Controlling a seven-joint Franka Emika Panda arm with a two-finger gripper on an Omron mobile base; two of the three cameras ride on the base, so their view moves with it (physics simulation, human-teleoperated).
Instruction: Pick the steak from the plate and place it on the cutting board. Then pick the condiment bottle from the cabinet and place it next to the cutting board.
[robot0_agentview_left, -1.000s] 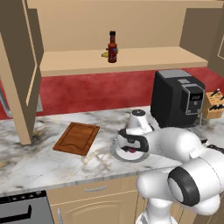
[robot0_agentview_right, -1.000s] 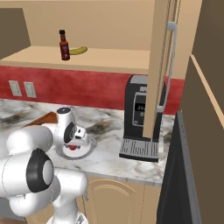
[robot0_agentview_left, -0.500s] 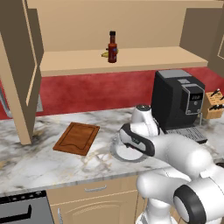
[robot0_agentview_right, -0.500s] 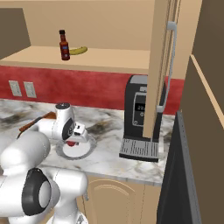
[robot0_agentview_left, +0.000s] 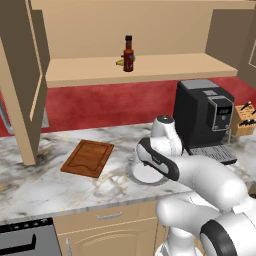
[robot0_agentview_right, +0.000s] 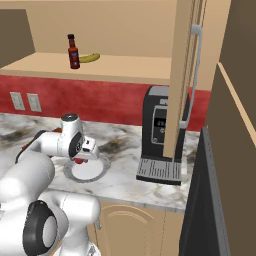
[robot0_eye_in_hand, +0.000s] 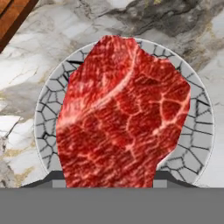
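Observation:
The steak, a marbled red chunk, sits close to the hand camera between the fingertips of my gripper, which is shut on it. It hangs over the round grey-white plate and covers most of it. From the right base view, my hand is low over the plate with a bit of the steak under it. The reddish-brown cutting board lies to the left of the plate; one corner reaches the hand view. The condiment bottle stands upright on the cabinet shelf.
A yellow banana lies behind the bottle. A black coffee machine stands right of the plate, with a knife block beyond it. Open cabinet doors hang at both sides. The marble counter has free room around the board.
The arm's elbow has dropped lower while the hand has stayed over the plate and risen a little, with the steak in its fingers.

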